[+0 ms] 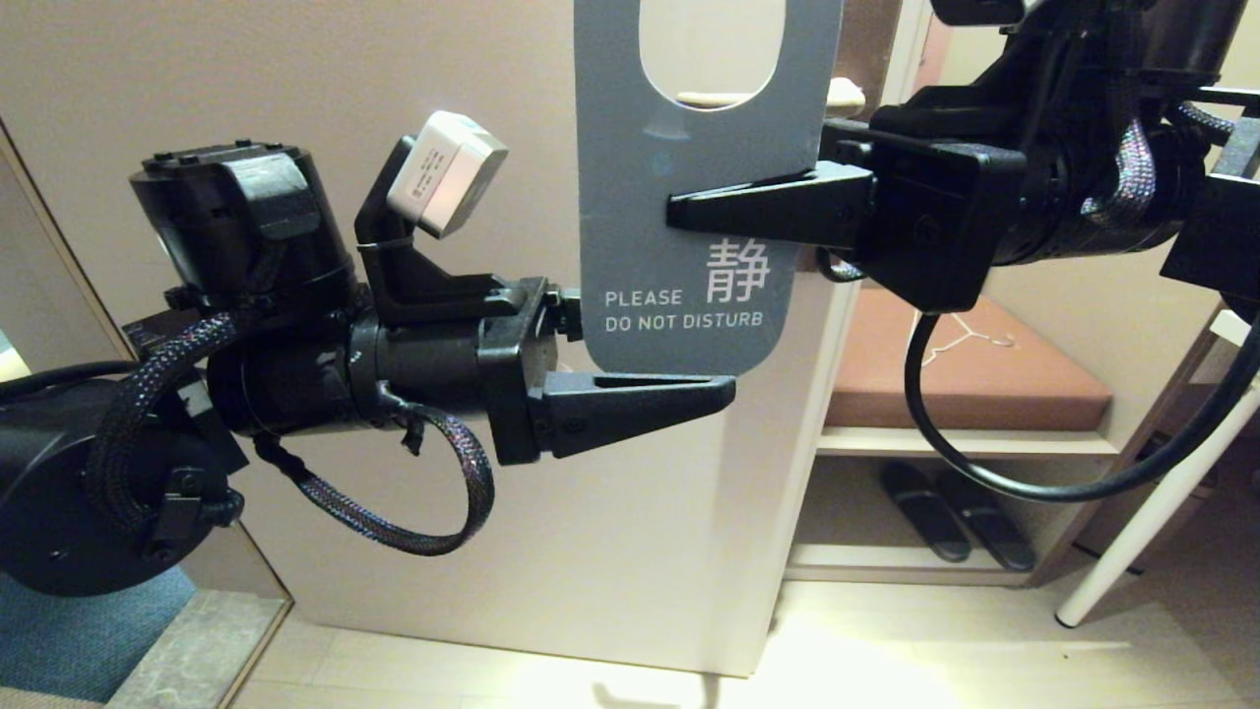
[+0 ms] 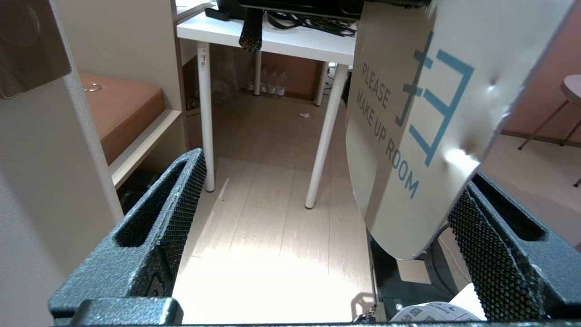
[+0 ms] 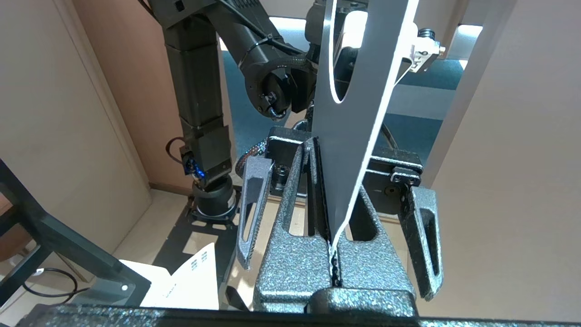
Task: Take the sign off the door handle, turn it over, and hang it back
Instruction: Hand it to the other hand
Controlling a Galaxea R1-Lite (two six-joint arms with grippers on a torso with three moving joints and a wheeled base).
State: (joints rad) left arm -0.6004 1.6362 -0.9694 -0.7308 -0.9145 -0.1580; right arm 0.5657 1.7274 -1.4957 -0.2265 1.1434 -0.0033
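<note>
- Sign: a flat blue-grey card held upright in front of the cream door, its "PLEASE DO NOT DISTURB" face turned toward the head camera. Its oval hole reaches the top edge of the head view.
- Reverse face: in the left wrist view the sign shows its white side, printed "PLEASE MAKE UP ROOM" in blue.
- Door handle: a pale beige lever, seen partly through the hole and partly past the sign's right edge. Whether the sign rests on it cannot be told.
- Right gripper: reaches in from the right with its fingers pressed together on the sign's middle, above the printed text. In the right wrist view the sign stands edge-on, pinched between the two textured pads.
- Left gripper: comes in from the left at the sign's rounded lower end with its jaws spread wide. One finger lies just below the bottom edge; the other is hidden behind the card.
- In the left wrist view the sign's lower end hangs between the two spread fingers, close to one of them; contact cannot be told.
- Background: a bench with a brown cushion stands to the right of the door, with dark slippers on the shelf below.
</note>
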